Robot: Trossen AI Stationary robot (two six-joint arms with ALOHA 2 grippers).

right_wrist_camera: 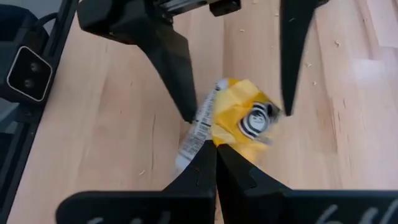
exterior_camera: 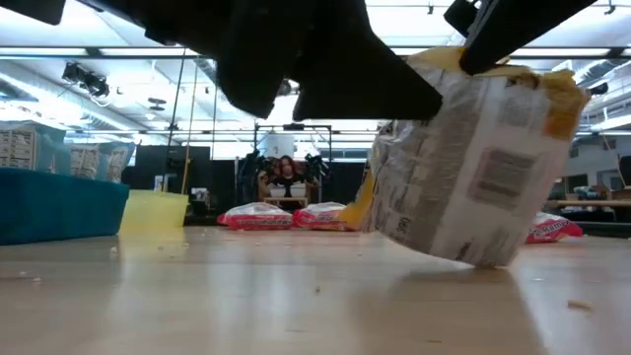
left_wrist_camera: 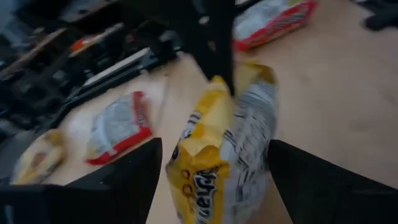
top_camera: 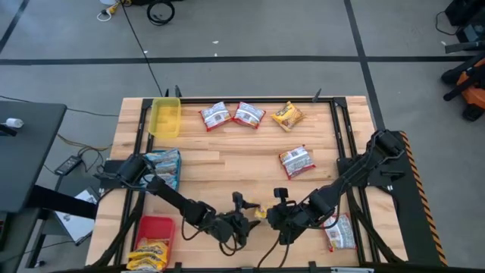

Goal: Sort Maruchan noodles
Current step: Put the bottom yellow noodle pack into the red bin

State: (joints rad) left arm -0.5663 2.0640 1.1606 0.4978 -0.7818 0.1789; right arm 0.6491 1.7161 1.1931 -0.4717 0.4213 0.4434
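pinching a yellow packet by one edge, the right gripper is keeping its fingers fully closed at the bottom centre of the high view. facing it, the left gripper is spreading its fingers wide on either side of the packet without gripping it. the packet is hanging tilted just above the bench.
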